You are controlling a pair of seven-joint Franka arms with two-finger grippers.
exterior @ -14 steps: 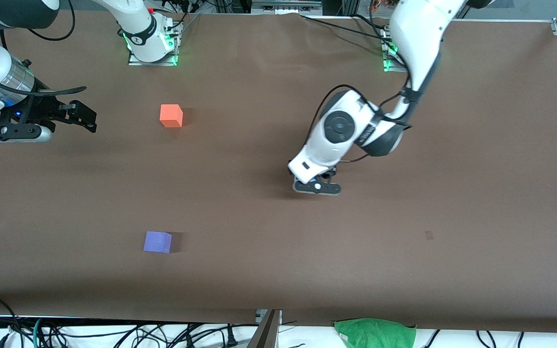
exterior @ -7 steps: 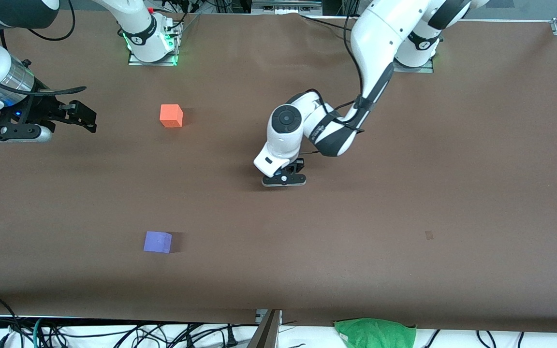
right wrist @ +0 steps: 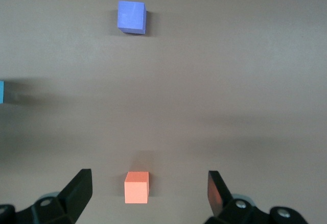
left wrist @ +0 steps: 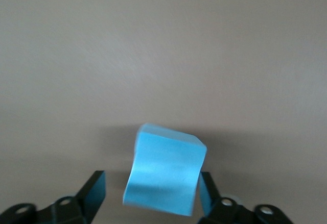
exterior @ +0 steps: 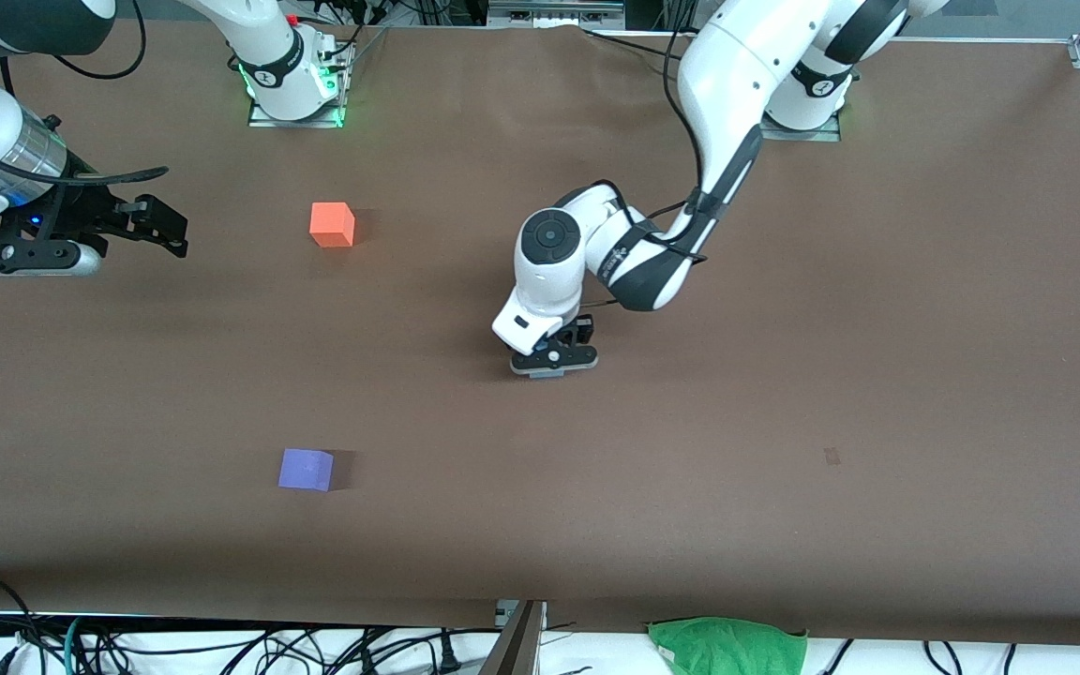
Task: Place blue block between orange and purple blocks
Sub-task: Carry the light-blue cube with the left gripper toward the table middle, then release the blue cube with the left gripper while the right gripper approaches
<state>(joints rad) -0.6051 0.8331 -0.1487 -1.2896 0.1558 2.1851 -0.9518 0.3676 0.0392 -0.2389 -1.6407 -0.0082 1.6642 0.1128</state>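
The blue block (left wrist: 164, 170) sits tilted between the fingers of my left gripper (left wrist: 151, 191). It touches one finger (left wrist: 207, 189), and a gap shows between it and the other finger (left wrist: 94, 191). The jaws stand open. In the front view the left gripper (exterior: 554, 361) is low over the table's middle and hides the block. The orange block (exterior: 332, 225) lies nearer the robots' bases. The purple block (exterior: 306, 469) lies nearer the front camera. My right gripper (exterior: 170, 230) waits open and empty at the right arm's end. Its wrist view shows the orange block (right wrist: 137, 187) and the purple block (right wrist: 132, 17).
A green cloth (exterior: 727, 645) lies off the table's front edge among cables. A small dark mark (exterior: 832, 457) is on the brown table cover toward the left arm's end.
My left gripper has moved from the left arm's side toward the table's middle, then dropped slightly. The right arm and the orange and purple blocks have not moved.
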